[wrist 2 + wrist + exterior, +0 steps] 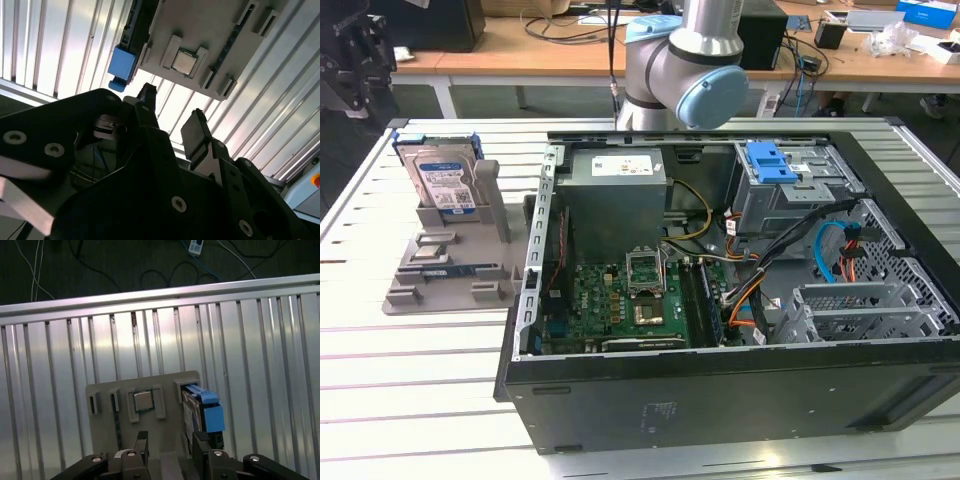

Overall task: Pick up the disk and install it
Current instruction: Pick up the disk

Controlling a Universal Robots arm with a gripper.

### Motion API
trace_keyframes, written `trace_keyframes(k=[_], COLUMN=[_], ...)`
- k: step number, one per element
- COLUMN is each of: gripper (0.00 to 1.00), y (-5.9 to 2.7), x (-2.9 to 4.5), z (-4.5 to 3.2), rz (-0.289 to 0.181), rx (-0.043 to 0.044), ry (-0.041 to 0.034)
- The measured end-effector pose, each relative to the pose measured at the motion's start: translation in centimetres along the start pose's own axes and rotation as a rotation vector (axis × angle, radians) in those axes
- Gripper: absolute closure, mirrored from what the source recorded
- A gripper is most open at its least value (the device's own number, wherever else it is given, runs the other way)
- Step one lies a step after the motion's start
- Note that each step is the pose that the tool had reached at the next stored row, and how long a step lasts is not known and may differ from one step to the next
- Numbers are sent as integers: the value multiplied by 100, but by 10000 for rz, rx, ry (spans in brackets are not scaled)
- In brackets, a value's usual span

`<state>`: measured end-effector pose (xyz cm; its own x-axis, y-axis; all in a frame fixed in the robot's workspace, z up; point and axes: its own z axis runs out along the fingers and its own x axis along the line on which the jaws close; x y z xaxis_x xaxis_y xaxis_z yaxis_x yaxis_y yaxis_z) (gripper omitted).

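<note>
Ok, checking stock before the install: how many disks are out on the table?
1: the disk stands in the grey holder at the exterior view's left; another could hide behind it.

Silver-grey cylindrical arm joint, light-blue round end cap at its 4 o'clock, matte-black two-finger gripper, flat rectangular finger pads, silver screw heads on black links.

The disk stands at the holder's back and the chip lies in its middle. The computer case sits beside it on the exterior view's right. My gripper hangs above it.
</note>
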<state>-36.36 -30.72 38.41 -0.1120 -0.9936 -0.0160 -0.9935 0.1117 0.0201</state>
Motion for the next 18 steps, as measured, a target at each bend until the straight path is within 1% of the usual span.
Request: trace_keyframes(k=[1,2,3,4,12,14,16,18], gripper=[52,52,52,52,52,52,52,52], y=[8,14,18,25,45,50,52,54], x=[-76,-126,-160,-221,-431,-503,-554,-582], z=[4,7,9,16,56,76,94,126], rz=[-1,1,0,0,1,-1,1,-1], rx=[1,1,1,-1,1,1,-1,2], ry=[-1,-1,-1,0,0,0,0,1])
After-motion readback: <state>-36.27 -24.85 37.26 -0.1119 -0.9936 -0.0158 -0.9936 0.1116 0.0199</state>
